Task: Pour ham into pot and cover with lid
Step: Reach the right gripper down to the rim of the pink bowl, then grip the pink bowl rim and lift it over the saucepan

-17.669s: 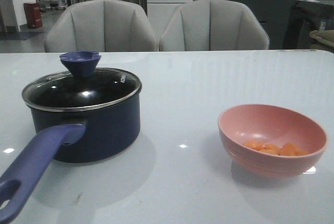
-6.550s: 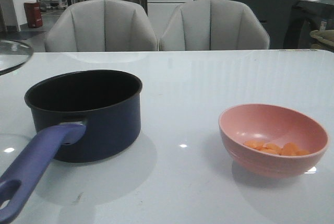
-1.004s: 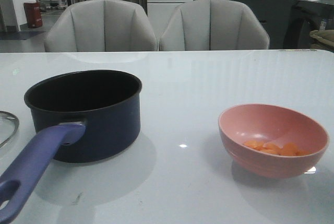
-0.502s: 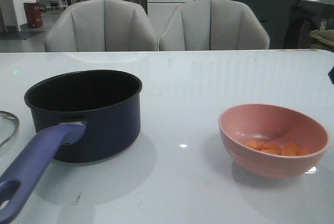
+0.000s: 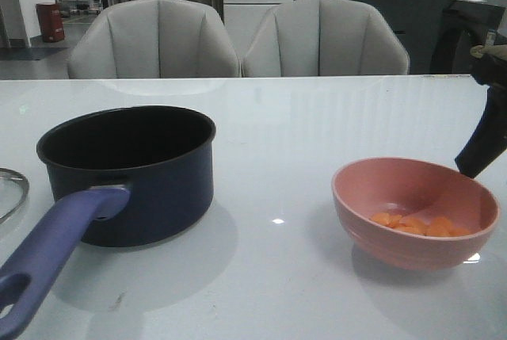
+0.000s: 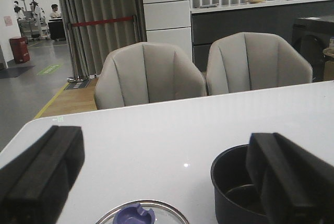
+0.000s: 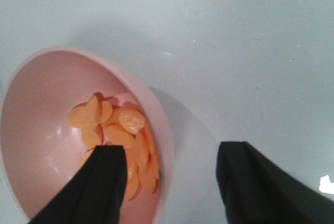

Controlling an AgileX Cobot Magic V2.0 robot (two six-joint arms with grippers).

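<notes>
The navy pot (image 5: 131,170) stands uncovered at the left of the table, its purple-blue handle (image 5: 47,257) pointing toward me. The glass lid (image 5: 11,189) lies flat on the table left of the pot; its knob (image 6: 134,215) shows in the left wrist view. The ham (image 5: 418,225) lies in the pink bowl (image 5: 413,212) at the right. My right gripper (image 7: 171,153) is open above the bowl, one finger over the ham (image 7: 122,135), the other outside the rim. In the front view a dark finger (image 5: 483,146) hangs behind the bowl's right edge. My left gripper (image 6: 167,164) is open and empty above the lid.
Two grey chairs (image 5: 238,39) stand behind the far edge of the white table (image 5: 277,276). Bare tabletop lies between the pot and the bowl.
The lid, on the pot at first, was lifted off and now lies to the pot's left. Within the last second the right arm has come in from the right, above the bowl.
</notes>
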